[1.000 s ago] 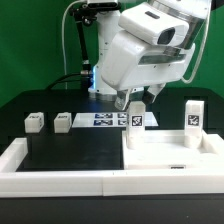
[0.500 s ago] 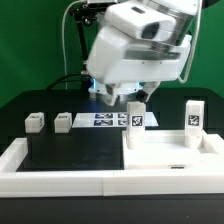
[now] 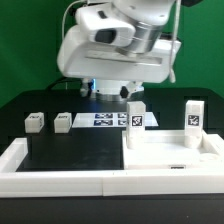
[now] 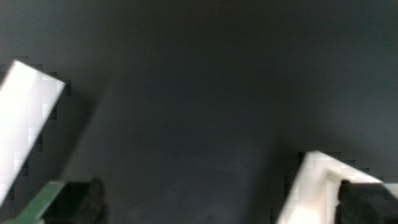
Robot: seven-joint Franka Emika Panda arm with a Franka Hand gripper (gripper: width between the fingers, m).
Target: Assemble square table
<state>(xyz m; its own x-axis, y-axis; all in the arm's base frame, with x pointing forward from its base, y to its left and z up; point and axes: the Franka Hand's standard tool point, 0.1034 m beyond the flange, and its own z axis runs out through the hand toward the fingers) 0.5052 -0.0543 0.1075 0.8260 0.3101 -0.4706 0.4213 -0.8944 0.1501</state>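
The gripper (image 4: 214, 205) is open and empty, its fingers spread wide over the bare black bench (image 3: 60, 150). It is raised high near the marker board (image 3: 104, 120). Below it, toward the exterior view's left, the inner leg (image 3: 63, 121) and, farther out, the outer leg (image 3: 36, 122) sit apart on the bench. Both look squat, and their long axis is unclear. Toward the exterior view's right, the tabletop (image 3: 170, 160) lies flat. A third leg (image 3: 135, 118) and a fourth leg (image 3: 192, 117) stand upright at its far side, long axes vertical.
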